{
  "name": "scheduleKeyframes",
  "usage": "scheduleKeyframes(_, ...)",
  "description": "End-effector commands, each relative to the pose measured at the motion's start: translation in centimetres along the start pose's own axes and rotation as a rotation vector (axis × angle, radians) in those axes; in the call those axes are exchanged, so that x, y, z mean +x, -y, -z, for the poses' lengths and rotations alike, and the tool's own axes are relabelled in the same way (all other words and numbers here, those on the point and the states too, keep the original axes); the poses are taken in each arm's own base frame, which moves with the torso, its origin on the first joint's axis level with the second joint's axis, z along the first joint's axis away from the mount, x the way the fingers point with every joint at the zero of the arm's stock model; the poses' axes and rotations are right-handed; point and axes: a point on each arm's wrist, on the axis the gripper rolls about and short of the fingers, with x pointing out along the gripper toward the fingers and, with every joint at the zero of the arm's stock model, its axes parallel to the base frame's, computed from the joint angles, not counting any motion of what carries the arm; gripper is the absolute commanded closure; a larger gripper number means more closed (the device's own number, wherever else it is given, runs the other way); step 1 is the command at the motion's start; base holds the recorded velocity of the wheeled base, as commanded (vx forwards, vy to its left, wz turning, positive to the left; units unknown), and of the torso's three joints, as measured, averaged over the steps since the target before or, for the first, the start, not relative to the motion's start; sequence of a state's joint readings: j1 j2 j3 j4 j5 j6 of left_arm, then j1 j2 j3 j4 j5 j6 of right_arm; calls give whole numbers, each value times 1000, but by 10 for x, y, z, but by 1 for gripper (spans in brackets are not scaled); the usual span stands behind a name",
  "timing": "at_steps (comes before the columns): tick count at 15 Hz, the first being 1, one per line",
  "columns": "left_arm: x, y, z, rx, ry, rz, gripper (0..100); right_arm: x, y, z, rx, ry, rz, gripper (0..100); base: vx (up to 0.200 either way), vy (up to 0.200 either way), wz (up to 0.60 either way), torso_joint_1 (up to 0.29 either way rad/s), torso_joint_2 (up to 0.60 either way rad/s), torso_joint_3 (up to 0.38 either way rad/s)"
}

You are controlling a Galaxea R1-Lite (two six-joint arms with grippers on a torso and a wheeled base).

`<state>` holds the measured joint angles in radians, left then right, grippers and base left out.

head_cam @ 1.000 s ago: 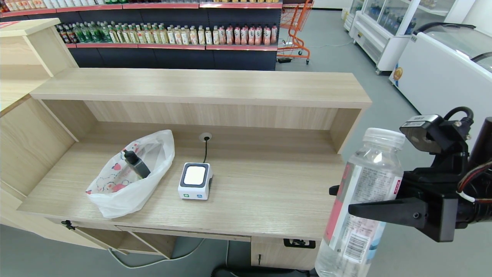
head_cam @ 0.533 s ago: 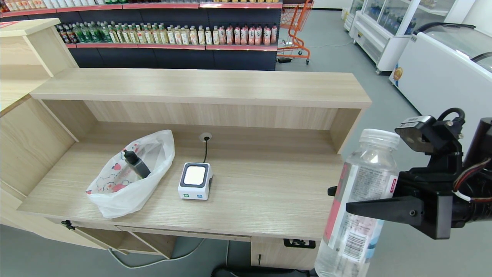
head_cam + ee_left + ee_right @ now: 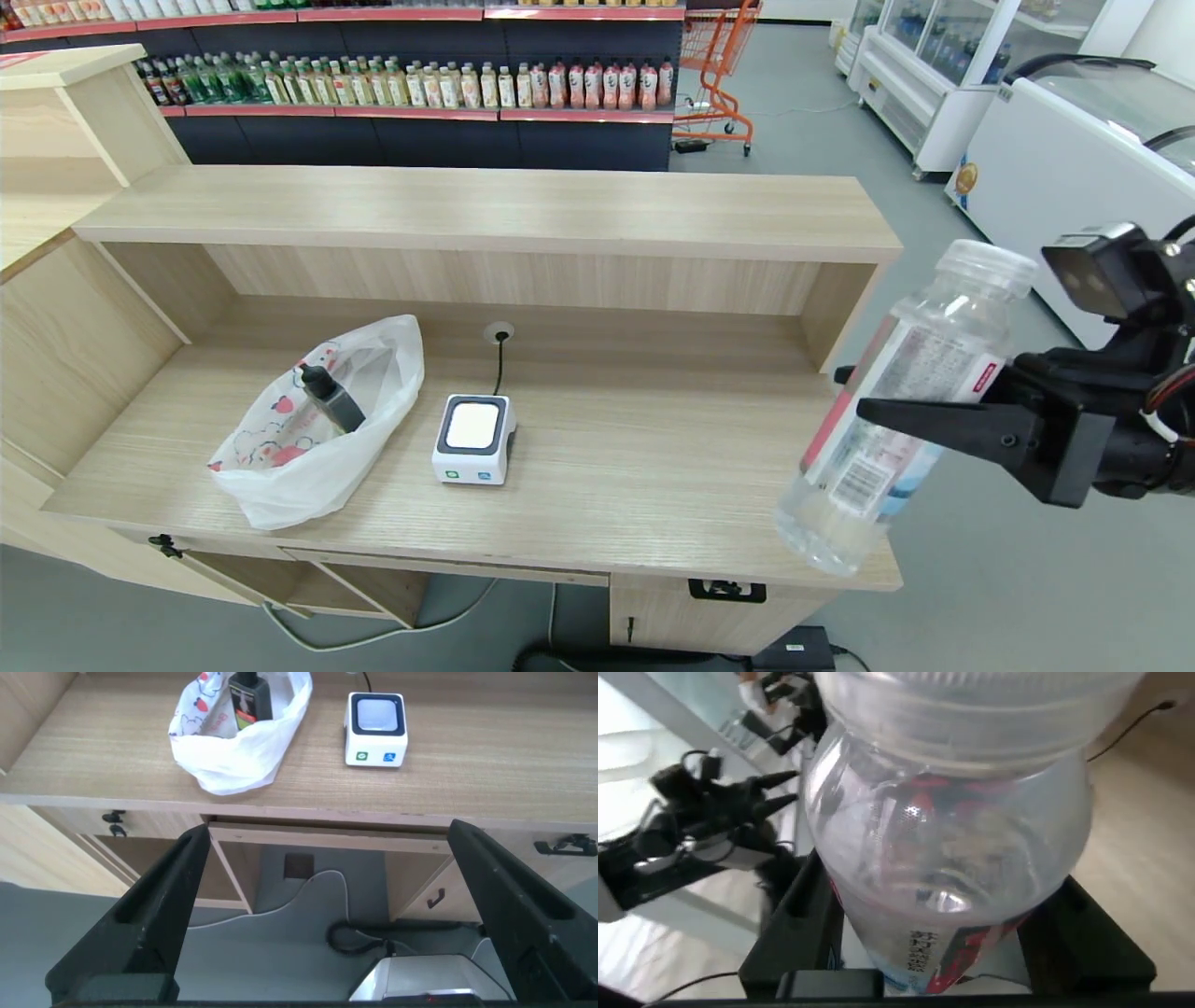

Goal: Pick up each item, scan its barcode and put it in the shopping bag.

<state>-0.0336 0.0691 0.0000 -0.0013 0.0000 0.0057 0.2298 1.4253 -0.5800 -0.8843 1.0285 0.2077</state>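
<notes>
From where the head camera looks, the right claw (image 3: pixel 851 392) is clamped around the middle of a clear plastic bottle (image 3: pixel 934 359), its two black fingers closed on either side of the label. The bottle hangs tilted above the right front corner of the tabletop (image 3: pixel 653 467), cap up and out to the robot's right, base down toward the wood. Its barcode (image 3: pixel 860 483) sits low on the label, facing the front. The scanner (image 3: pixel 474 439) stands well apart to the robot's left, window facing up, and the shopping bag (image 3: pixel 280 476) lies beyond it, with a dark bottle (image 3: pixel 331 399) already inside. I would say the next move is a carry further rightward with the right arm, tipping the bottle nearer to level. In the left wrist view, the left claw (image 3: pixel 336 924) hangs spread wide with nothing in it, high in front of the tabletop's edge. In the right wrist view the bottle's shoulder and cap loom close, with the black fingers pressed against both sides.
</notes>
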Motion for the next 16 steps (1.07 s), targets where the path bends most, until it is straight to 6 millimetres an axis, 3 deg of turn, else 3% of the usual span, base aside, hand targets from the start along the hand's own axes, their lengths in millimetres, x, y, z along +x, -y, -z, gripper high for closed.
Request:
scheduleKeyframes(1,0,0,0,0,-1,0,0,-26,19,-5,-228,18,181,100,0,0,0,0,0,0)
scheduleKeyframes(4,0,0,0,0,-1,0,0,-37,37,9,-519,-62,336,100,0,0,0,0,0,0)
scheduleKeyframes(10,0,0,0,0,-1,0,0,-47,38,11,-866,-67,387,100,0,0,0,0,0,0)
scheduleKeyframes(16,0,0,0,-6,-1,-1,0,-52,25,13,-920,-57,393,100,0,33,0,0,1,0)
